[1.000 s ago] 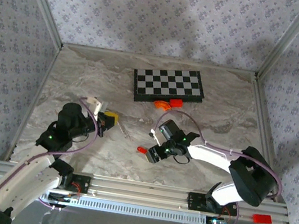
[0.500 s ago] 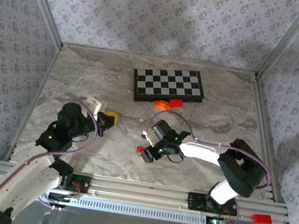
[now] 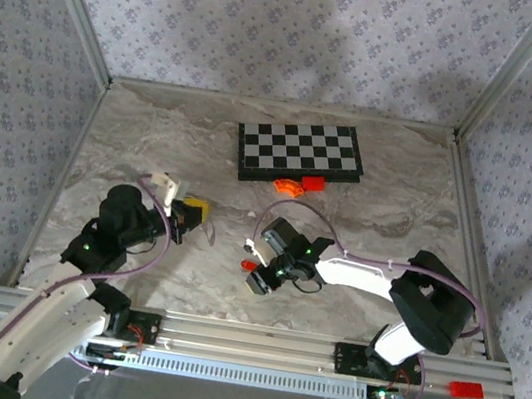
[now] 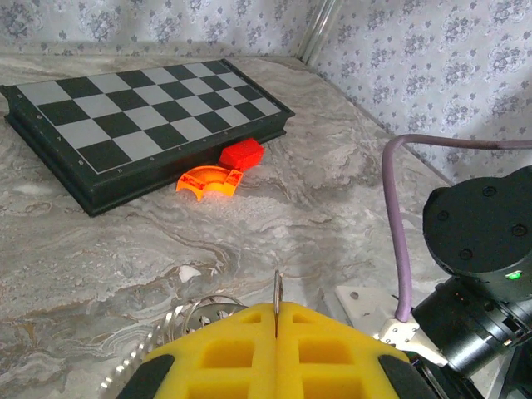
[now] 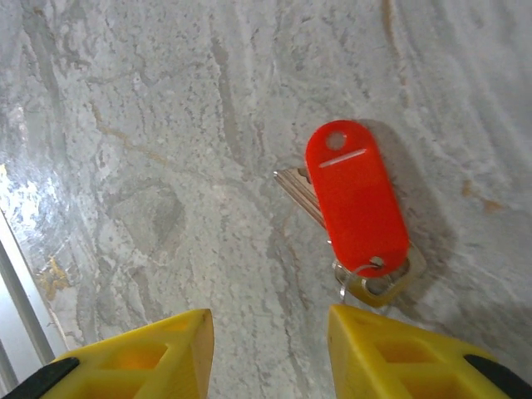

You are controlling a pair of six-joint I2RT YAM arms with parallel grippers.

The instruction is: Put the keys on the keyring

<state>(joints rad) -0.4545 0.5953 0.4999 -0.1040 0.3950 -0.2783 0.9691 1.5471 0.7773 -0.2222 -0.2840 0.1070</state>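
Just before the spread right end effector (image 5: 270, 357), the key (image 5: 356, 199), blade seemingly away and leftward

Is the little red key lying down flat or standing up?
Lying flat: the key rests broadside on the table, with the right gripper open, not touching it.

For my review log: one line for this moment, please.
left claw: shut on keyring | right claw: open, key not gripped | key: on table

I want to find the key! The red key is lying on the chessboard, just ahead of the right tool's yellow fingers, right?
Not quite. The red key lies on the marble table, not the chessboard, just ahead of the right tool's yellow fingers; the right wrist view shows it.
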